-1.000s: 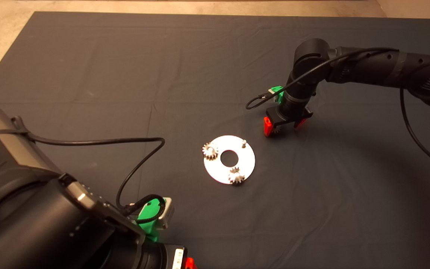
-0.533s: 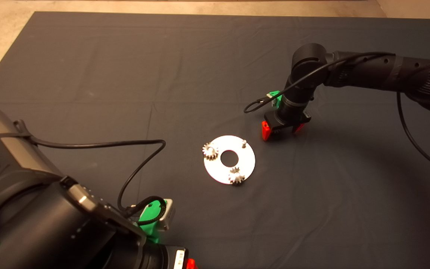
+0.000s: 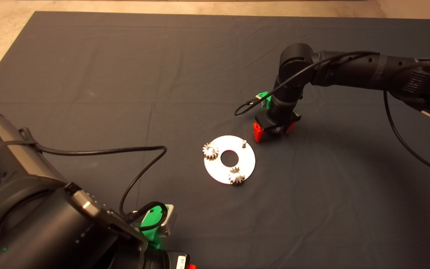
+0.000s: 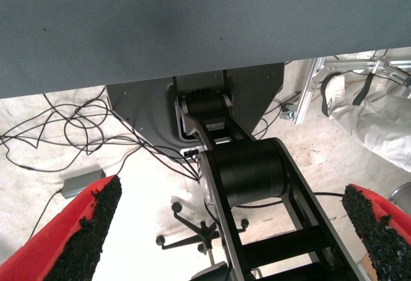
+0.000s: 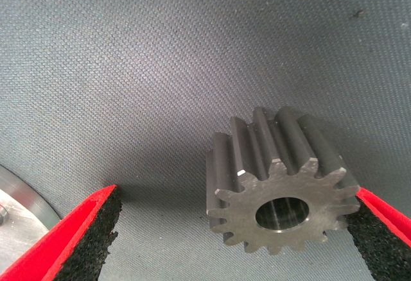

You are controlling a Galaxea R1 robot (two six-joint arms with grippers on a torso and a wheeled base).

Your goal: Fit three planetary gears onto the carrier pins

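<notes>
The right end effector (image 3: 273,130) is held above the dark mat (image 3: 125,74), just beside the rim of the round plate (image 3: 215,170) on the side where the bare carrier pin (image 3: 243,142) stands. In the right wrist view, a gear (image 5: 279,181) is seen between its two fingers (image 5: 80,239), resting against the pad of one finger while a clear gap separates it from the other; the fingers are spread wider than the gear, and the gear is not gripped. The edge of the plate (image 5: 16,223) is seen at the corner of that view, beside the far finger.

Two further planetary gears are seated on the plate, away from the right end effector: one gear (image 3: 210,151) across the central hole from the bare pin, the other gear (image 3: 236,176) near the plate's edge closest to the camera.

The left end effector (image 3: 151,224) is parked at the lower left, well apart from the plate. In the left wrist view its fingers (image 4: 87,233) are spread wide and hold nothing; the mat's edge, the robot's base (image 4: 247,178) and cables on the floor (image 4: 58,140) are seen beyond them.
</notes>
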